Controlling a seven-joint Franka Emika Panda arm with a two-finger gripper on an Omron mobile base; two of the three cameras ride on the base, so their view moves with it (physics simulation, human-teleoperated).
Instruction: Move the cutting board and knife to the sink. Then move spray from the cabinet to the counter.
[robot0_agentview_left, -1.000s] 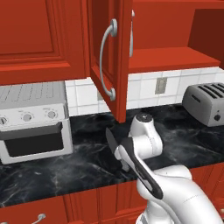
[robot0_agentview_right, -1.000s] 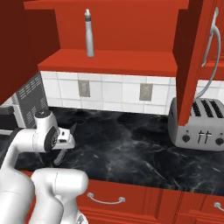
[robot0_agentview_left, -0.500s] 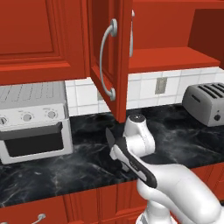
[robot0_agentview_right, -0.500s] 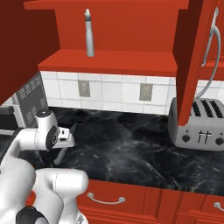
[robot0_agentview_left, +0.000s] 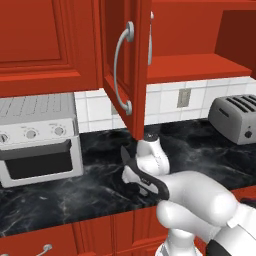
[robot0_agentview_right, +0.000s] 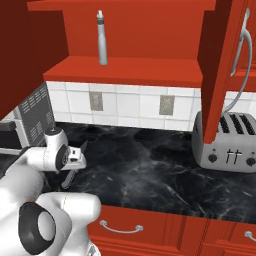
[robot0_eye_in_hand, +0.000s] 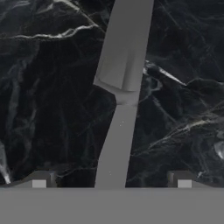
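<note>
Gripper (robot0_eye_in_hand: 111, 183) spread wide, straddling knife (robot0_eye_in_hand: 120, 96) on counter (robot0_eye_in_hand: 48, 87), lined up along it, likely for pinching handle.

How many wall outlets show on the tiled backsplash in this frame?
2. In the right base view, one outlet sits below the spray, the other further right, near the toaster. The open cabinet door may hide more.
</note>
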